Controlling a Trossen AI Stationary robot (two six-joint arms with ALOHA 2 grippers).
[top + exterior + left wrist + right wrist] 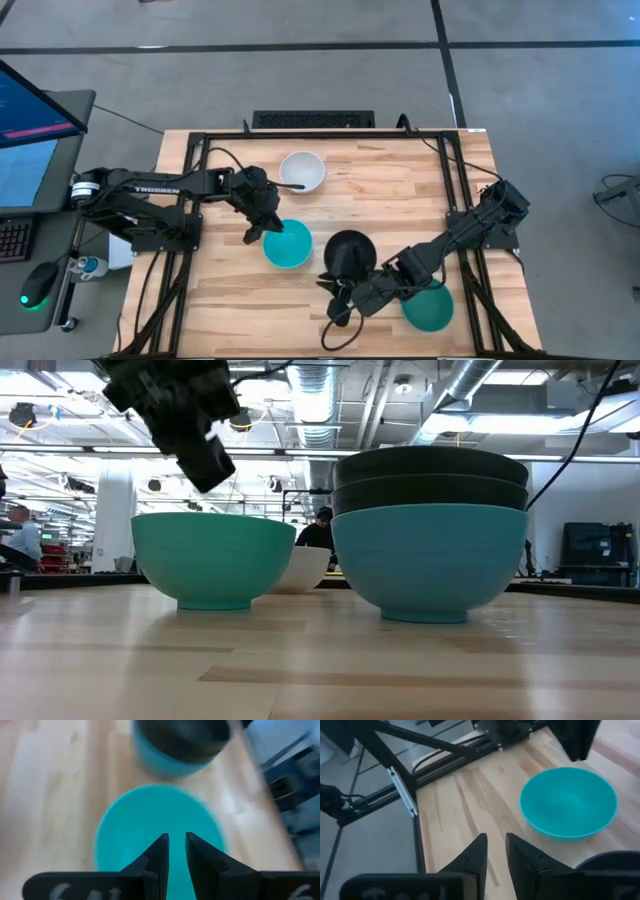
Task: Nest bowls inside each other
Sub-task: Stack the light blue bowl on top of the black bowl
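A turquoise bowl (287,244) (213,555) (150,820) (568,800) stands upright on the wooden table, left of centre. My left gripper (262,232) (177,842) hovers over its far-left rim, slanting down, with a narrow gap between its fingers and nothing in it. To its right stands a stack (349,252): black bowls (430,478) nested in a light blue bowl (430,565). My right gripper (335,290) (496,842) hangs just near of this stack, its fingers a little apart and bare. A white bowl (301,171) sits farther back. A teal green bowl (428,305) sits near right.
Black frame rails (190,200) run along the table's left, right and far sides. A keyboard (313,119) lies past the far edge, and a monitor (30,110) and mouse (40,285) stand off to the left. Bare wood (240,310) lies near left.
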